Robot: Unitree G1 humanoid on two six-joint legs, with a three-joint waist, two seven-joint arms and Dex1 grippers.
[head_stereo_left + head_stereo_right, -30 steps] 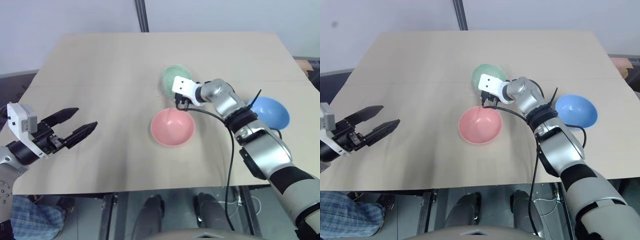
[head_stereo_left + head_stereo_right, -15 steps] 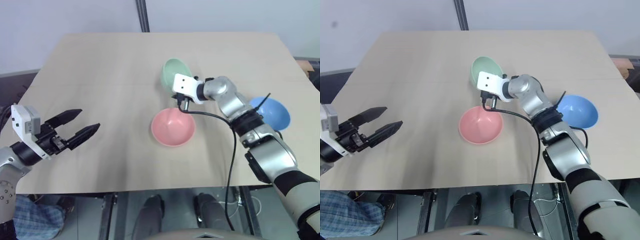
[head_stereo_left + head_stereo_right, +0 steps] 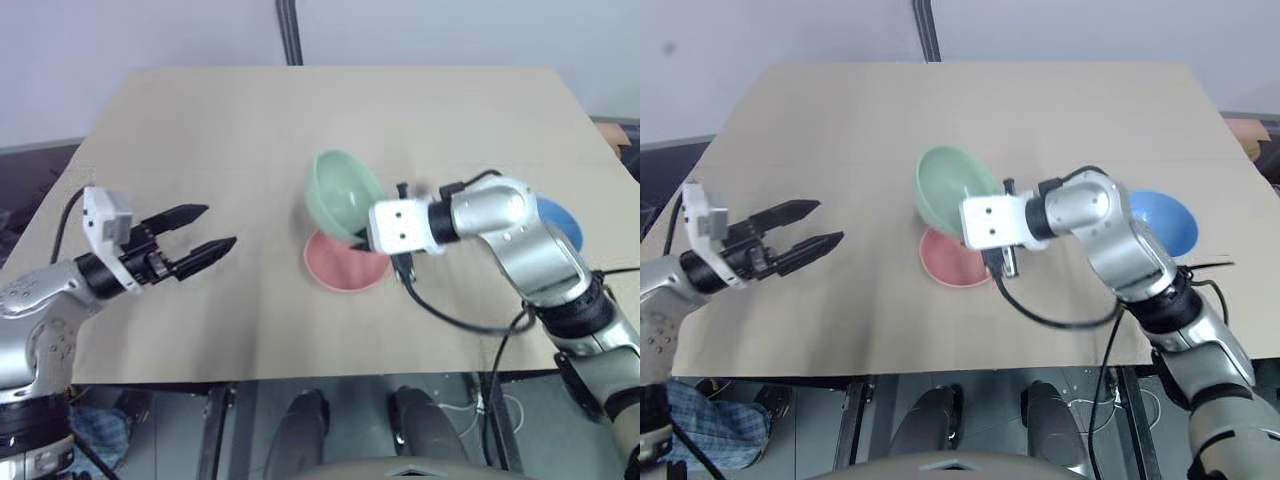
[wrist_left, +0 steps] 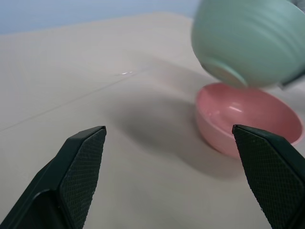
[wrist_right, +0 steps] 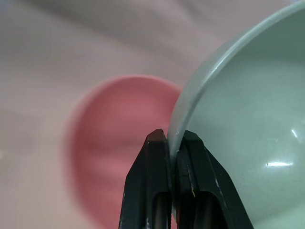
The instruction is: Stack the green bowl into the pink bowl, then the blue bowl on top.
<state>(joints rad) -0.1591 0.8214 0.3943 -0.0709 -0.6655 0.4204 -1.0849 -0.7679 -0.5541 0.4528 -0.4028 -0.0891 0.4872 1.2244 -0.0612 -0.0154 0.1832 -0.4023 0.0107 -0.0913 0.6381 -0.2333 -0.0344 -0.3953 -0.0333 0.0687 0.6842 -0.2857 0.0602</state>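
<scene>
The right gripper [image 5: 174,138] is pinching the rim of the green bowl [image 3: 343,193] between its two closed fingers, one inside the wall and one outside, and is holding the bowl in the air, tilted, with its opening facing up and toward the robot's right. The green bowl is hanging just above the far edge of the pink bowl [image 3: 342,264], which is sitting upright on the table [image 3: 250,130] and is partly hidden beneath it. The blue bowl [image 3: 1168,218] is resting on the table well apart to the robot's right, behind the right forearm. The left gripper [image 3: 208,230] is hovering over the table's left side, fingers spread fully apart and gripping nothing, pointing toward the two bowls. The step in hand appears to be seating the green bowl in the pink one. Doing it well calls for centring the green bowl's foot over the pink bowl's hollow, levelling the tilt so the bowl is not landing on one edge, and lowering until the bowl is resting inside before the fingers part; letting go while the bowl is off-centre or tilted risks tipping it out or nudging the pink bowl.
</scene>
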